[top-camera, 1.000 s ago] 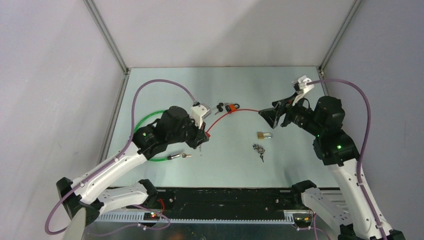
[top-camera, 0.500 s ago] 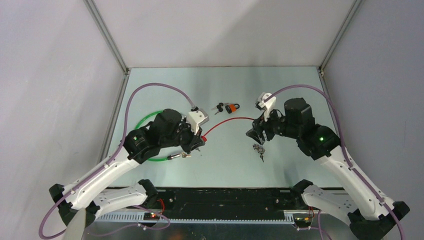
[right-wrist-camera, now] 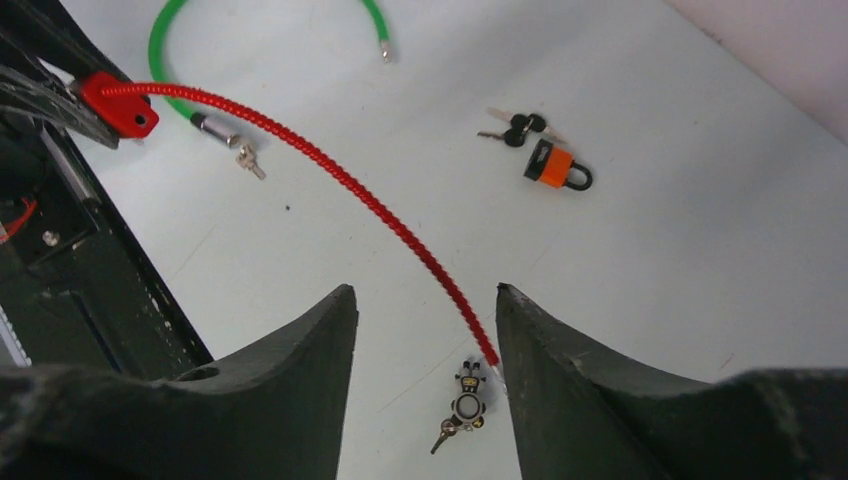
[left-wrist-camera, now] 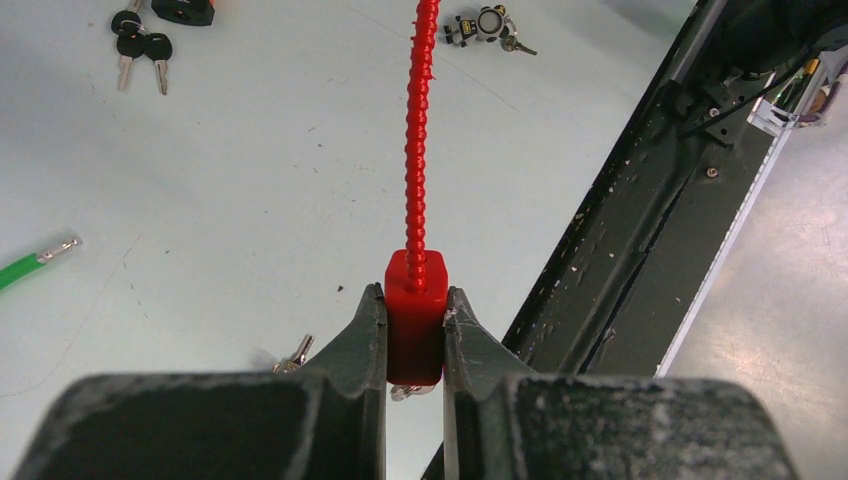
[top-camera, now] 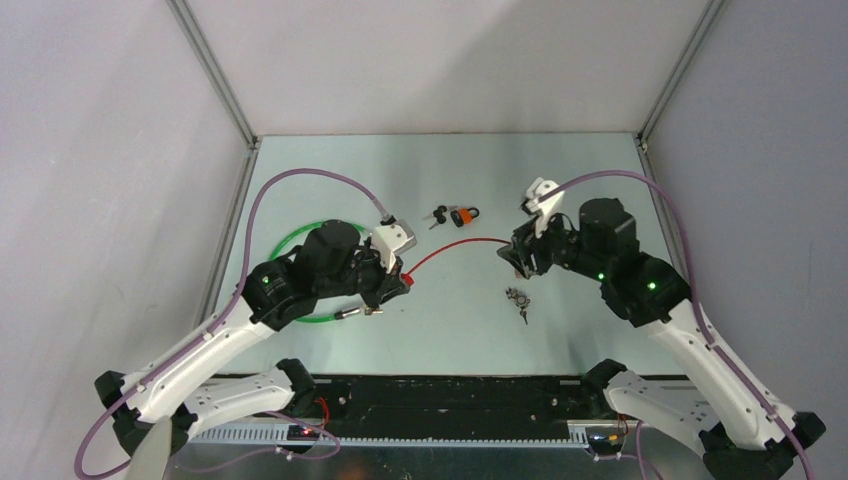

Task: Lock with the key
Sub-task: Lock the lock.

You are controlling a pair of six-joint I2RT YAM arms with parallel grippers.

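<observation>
**A:** What was the left tool [left-wrist-camera: 414,298] doing?

**B:** It was clenched on the red block [left-wrist-camera: 415,335], with one finger pressed flat against each side. The block was held up over the middle of the bench [top-camera: 580,180], well back from the dark rail.

**A:** And the lock's cable?

**B:** The red ribbed cable [right-wrist-camera: 330,175] came out of the top of the block and arched across the middle of the bench toward the right arm. Its free end was up in the air by the right tool's fingers, clear of the key bunch [right-wrist-camera: 465,405], a small dark cluster with a couple of keys lying flat on the bench.

**A:** Was the right tool [right-wrist-camera: 425,295] gripping anything?

**B:** No. It was released, its jaws stood apart and there was nothing between them. It hung by the cable's free end. From its own wrist camera, the tip and the key bunch showed in the gap between the two fingers, lower down.

**A:** What else lay there?

**B:** An orange padlock [top-camera: 463,215] lay toward the back of the bench, with three black-headed keys [top-camera: 437,214] just to its left. A green cable [right-wrist-camera: 160,40] curled round on the left side, partly hidden under the left arm. Its metal end lay below the red block.
</observation>
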